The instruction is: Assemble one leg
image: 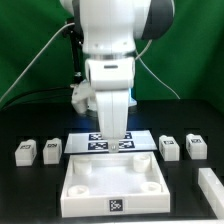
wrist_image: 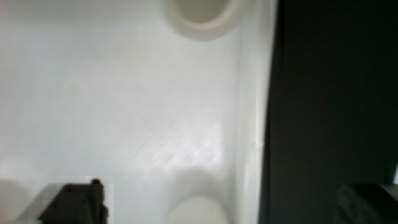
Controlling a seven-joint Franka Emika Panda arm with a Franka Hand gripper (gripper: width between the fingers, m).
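Four small white legs with tags lie on the black table: two at the exterior view's left [image: 25,152] [image: 52,149] and two at its right [image: 170,147] [image: 196,146]. The large white square panel [image: 75,190] lies in front, with round corner sockets. My gripper [image: 120,143] points down over the panel's far edge, between the two pairs of legs. In the wrist view the gripper [wrist_image: 222,205] is open and empty, with its dark fingertips [wrist_image: 75,203] wide apart. Below it is the panel's white surface [wrist_image: 125,110] with two round sockets [wrist_image: 201,12] [wrist_image: 205,195]. No leg shows in the wrist view.
The marker board [image: 100,140] lies flat just behind the panel, under the gripper. A white block [image: 212,185] sits at the exterior view's lower right edge. Black table [wrist_image: 338,100] borders the panel in the wrist view. Cables hang behind the arm.
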